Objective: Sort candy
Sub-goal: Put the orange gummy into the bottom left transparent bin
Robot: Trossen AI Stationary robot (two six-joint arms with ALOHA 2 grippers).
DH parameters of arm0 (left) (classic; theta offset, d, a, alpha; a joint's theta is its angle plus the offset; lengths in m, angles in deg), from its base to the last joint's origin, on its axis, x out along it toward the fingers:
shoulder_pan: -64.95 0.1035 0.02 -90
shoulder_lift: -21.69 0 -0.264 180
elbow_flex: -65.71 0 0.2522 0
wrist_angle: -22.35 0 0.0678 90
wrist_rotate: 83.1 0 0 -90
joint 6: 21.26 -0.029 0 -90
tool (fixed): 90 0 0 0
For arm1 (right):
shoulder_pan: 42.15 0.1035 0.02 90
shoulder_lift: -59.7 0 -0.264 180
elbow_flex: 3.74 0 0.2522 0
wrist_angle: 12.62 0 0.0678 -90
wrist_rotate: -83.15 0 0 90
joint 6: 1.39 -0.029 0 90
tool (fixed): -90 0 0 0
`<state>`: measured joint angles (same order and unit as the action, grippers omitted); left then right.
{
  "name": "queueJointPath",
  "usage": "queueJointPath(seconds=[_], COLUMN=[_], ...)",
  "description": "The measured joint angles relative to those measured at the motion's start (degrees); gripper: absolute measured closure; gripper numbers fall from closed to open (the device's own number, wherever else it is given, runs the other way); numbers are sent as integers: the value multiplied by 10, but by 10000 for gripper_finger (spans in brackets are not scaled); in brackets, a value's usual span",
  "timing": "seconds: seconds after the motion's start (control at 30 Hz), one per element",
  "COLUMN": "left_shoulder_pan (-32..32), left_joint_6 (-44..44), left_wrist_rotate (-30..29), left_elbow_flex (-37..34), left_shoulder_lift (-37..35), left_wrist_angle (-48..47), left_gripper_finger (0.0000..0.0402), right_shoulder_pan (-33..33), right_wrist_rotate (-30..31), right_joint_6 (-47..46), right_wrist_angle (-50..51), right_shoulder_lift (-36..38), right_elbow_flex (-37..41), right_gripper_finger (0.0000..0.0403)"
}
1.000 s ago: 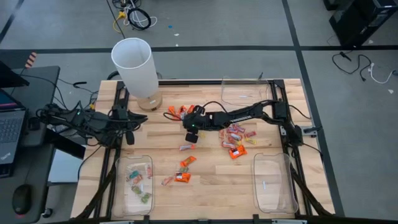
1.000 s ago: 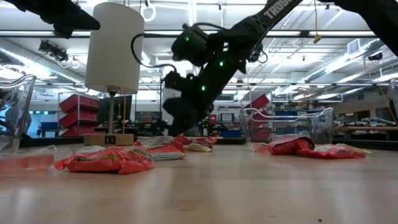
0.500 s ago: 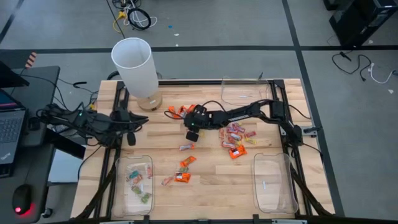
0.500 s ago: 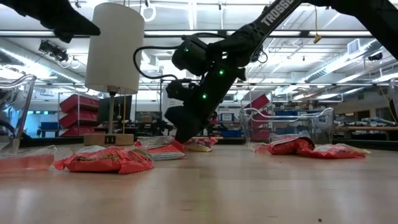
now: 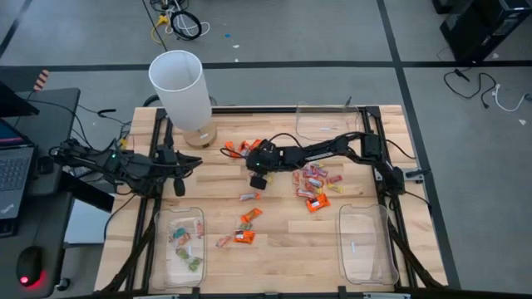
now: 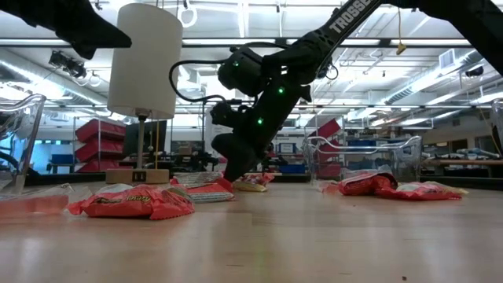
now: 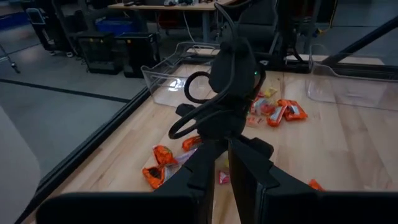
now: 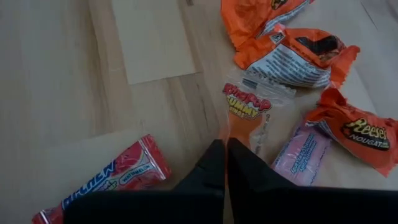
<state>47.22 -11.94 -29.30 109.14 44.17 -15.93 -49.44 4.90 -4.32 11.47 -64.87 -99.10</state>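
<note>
1. High view: the right claw (image 5: 257,180) is down on the desk (image 5: 283,249) near its middle, toward the far edge, its arm stretched in from the right edge. The candy (image 5: 314,184) lies scattered — an orange group just beyond the claw, a larger heap just right of it, and a few pieces nearer the front edge. A clear tray (image 5: 182,245) at the front-left corner holds a few sweets; a second tray (image 5: 366,245) sits at the front-right corner and a third tray (image 5: 326,121) at the far right. A white lamp (image 5: 179,90) stands at the far-left corner. The left claw (image 5: 194,163) waits at the left edge.

2. Low view: the right claw (image 6: 229,173) meets the desk among the candy (image 6: 130,202), its tip at a red wrapper.

3. Left wrist view: the left claw (image 7: 229,163) is raised over the desk, its fingers (image 7: 207,163) a narrow gap apart and holding nothing. Beyond it are the right arm and orange candy (image 7: 287,111).

4. Right wrist view: the right claw (image 8: 226,163) has its fingers (image 8: 213,165) pressed together on the edge of a clear-wrapped gummy sweet (image 8: 250,115) — orange candy (image 8: 298,55) lies beyond it, a red-wrapped sweet (image 8: 102,182) and a pink sweet (image 8: 298,157) to either side.
</note>
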Motion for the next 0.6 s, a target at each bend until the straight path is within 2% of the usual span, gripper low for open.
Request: queueJointPath(seconds=[0.27, 0.4, 0.6], left_shoulder_pan=[0, 0, 0], left_joint_6=[35, 59, 112], left_wrist_rotate=[21, 14, 14], left_elbow_flex=[0, 0, 0], left_shoulder_lift=[16, 36, 82], left_wrist_angle=[10, 15, 25], left_gripper_finger=[353, 353, 353], right_shoulder_pan=[26, 52, 106], right_wrist_rotate=[-3, 34, 139], right_joint_6=[23, 44, 131], right_wrist_angle=[-35, -61, -110], right_shoulder_lift=[9, 14, 14], right_elbow_flex=[1, 1, 1], right_gripper_finger=[403, 403, 403])
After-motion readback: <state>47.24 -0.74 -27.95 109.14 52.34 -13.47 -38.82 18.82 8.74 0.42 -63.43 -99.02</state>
